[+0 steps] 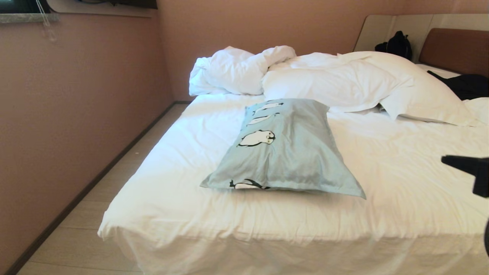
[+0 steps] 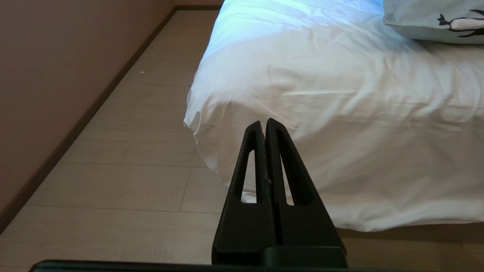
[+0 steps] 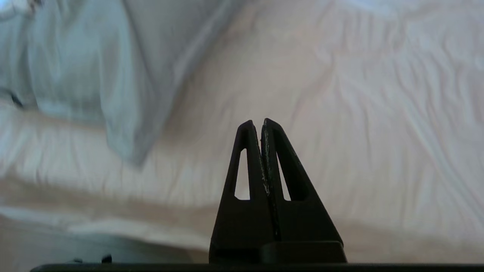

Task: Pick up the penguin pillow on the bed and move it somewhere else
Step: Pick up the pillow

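From the head view, the penguin pillow (image 1: 284,147) lies flat in the middle of the bed (image 1: 401,198), on the white sheet, its long axis running from the near edge of the mattress back toward the heaped white pillows (image 1: 344,82) and rumpled duvet (image 1: 237,70). The right gripper (image 1: 464,168) shows only as a dark shape at the right edge, above the sheet and well apart from the pillow, which lies to its left. The left arm is not visible here. The pillow's near right corner looks like the closest part to the right gripper, so I judge the right arm the one better placed to reach it

In the left wrist view, the left gripper (image 2: 264,126) is parked low by the near left corner of the bed, over the wooden floor (image 2: 124,181), its two black fingers pressed together with nothing between them. Only a corner of the penguin pillow (image 2: 435,22) is in sight, up on the mattress and well apart from it

In the right wrist view, the right gripper (image 3: 257,126) is above the sheet, fingers clenched together and empty, touching nothing. The penguin pillow (image 3: 87,75) lies off to one side ahead of it, near but apart; the jaws would have to part before any grasp
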Robot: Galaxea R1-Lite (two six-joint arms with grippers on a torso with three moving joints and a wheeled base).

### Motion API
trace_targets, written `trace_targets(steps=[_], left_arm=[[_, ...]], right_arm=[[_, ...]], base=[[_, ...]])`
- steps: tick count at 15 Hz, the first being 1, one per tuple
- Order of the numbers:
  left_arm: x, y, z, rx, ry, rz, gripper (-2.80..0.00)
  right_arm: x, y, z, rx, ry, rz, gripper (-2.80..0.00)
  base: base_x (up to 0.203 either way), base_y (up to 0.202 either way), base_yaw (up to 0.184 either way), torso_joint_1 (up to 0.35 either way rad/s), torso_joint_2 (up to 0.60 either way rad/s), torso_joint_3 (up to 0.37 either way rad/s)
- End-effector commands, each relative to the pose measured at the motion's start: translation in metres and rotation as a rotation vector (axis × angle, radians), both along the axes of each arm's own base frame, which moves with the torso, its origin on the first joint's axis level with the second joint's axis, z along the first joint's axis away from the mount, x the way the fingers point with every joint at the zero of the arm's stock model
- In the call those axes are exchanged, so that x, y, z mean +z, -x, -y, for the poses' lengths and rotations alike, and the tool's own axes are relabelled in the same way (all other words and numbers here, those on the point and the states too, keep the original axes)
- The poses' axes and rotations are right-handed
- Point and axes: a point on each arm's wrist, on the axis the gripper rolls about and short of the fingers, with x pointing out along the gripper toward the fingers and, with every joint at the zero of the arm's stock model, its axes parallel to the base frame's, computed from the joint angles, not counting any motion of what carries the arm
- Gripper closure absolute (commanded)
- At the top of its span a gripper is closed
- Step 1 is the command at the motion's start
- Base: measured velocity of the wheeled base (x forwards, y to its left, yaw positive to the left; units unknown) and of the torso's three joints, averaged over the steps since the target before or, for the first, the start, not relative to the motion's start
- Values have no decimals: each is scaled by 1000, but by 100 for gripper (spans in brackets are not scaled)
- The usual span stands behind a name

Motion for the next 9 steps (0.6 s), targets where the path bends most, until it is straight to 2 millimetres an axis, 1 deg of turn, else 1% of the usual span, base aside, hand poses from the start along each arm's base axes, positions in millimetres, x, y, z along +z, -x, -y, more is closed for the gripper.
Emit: trace_targets(steps=[1, 2, 4, 7, 9], left_arm=[[0, 0, 0, 0, 0, -1, 0], [0, 0, 0, 0, 0, -1, 0], [0, 0, 0, 0, 0, -1, 0], [0, 0, 0, 0, 0, -1, 0], [0, 0, 0, 0, 0, -1, 0]], right_arm=[[21, -72, -17, 54, -15, 170, 0], [24, -85, -23, 68, -25, 173, 0], [22, -109, -35, 79, -51, 157, 0], [12, -145, -56, 70, -81, 121, 0], [6, -166, -75, 60, -121, 104, 0]], base=[[0, 0, 0, 0, 0, 0], [0, 0, 0, 0, 0, 0], [0, 0, 0, 0, 0, 0], [0, 0, 0, 0, 0, 0], [0, 0, 0, 0, 0, 0]])
